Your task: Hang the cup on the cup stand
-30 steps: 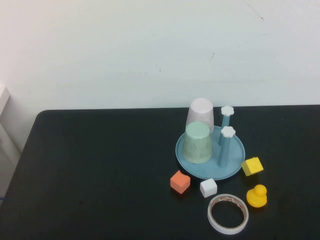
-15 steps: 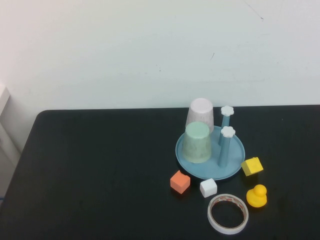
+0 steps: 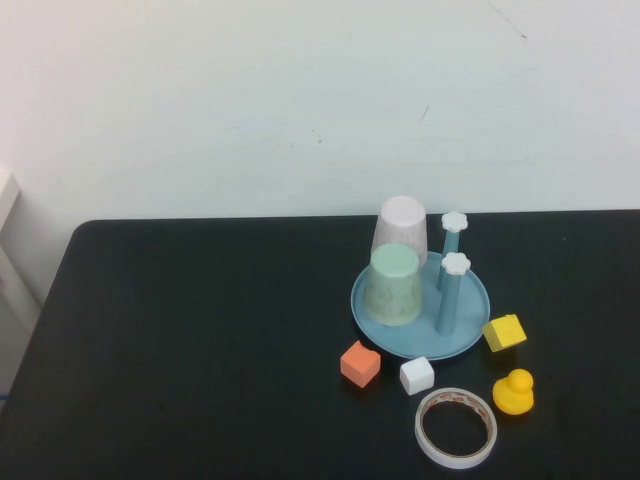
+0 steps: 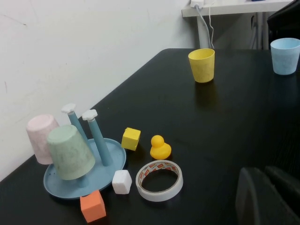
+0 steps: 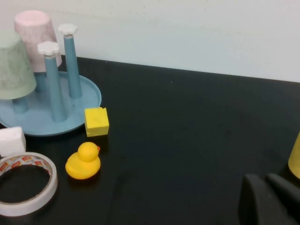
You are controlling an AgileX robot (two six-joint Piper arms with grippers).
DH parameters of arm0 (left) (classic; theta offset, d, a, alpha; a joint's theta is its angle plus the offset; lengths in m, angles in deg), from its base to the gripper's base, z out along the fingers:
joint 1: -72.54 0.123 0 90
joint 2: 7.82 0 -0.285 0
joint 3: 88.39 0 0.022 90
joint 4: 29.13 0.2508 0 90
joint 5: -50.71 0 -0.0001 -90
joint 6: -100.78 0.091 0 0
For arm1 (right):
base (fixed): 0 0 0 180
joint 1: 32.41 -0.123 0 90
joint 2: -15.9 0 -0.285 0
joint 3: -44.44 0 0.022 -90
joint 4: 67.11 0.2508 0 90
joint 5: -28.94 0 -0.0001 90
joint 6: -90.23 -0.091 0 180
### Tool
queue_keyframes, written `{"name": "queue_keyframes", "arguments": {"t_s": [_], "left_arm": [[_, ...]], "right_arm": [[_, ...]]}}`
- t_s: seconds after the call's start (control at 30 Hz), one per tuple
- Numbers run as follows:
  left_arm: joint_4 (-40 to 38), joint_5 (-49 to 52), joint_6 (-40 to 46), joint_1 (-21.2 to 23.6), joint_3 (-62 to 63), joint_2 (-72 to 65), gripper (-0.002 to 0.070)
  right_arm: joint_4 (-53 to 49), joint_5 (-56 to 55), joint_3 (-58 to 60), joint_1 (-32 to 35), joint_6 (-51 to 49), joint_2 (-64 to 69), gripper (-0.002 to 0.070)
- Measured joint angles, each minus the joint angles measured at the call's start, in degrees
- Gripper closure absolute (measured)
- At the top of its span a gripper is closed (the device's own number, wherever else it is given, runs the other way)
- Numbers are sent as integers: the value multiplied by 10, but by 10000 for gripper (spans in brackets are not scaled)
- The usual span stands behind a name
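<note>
The pale mint-green cup sits upside down over a post on the round light-blue cup stand. It also shows in the left wrist view and the right wrist view. A whitish-pink cup stands inverted at the stand's back. Two blue posts with white flower caps are bare. Neither arm shows in the high view. My left gripper is shut and empty, well away from the stand. My right gripper is shut and empty, also far from it.
In front of the stand lie an orange cube, a white cube, a yellow cube, a yellow duck and a roll of tape. A yellow cup and a blue cup stand farther off.
</note>
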Motion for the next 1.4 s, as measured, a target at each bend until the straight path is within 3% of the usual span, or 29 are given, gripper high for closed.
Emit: {"name": "queue_keyframes", "arguments": {"t_s": [0.47, 0.6, 0.67, 0.77, 0.87, 0.9, 1.17, 1.4], "left_arm": [[0, 6, 1, 0, 0, 0, 676], [8, -36, -9, 0, -6, 0, 676], [69, -77, -77, 0, -7, 0, 676], [277, -153, -323, 14, -20, 1, 676], [402, -177, -461, 71, -47, 2, 676], [438, -182, -491, 120, -69, 2, 676], [465, -198, -514, 307, -99, 2, 676], [478, -135, -576, 391, -99, 22, 676]], "right_arm": [[0, 1, 0, 0, 1, 0, 676], [1, 2, 0, 0, 1, 0, 676], [1, 2, 0, 0, 1, 0, 676], [1, 2, 0, 0, 1, 0, 676], [1, 2, 0, 0, 1, 0, 676], [1, 2, 0, 0, 1, 0, 676], [1, 2, 0, 0, 1, 0, 676], [1, 2, 0, 0, 1, 0, 676]]}}
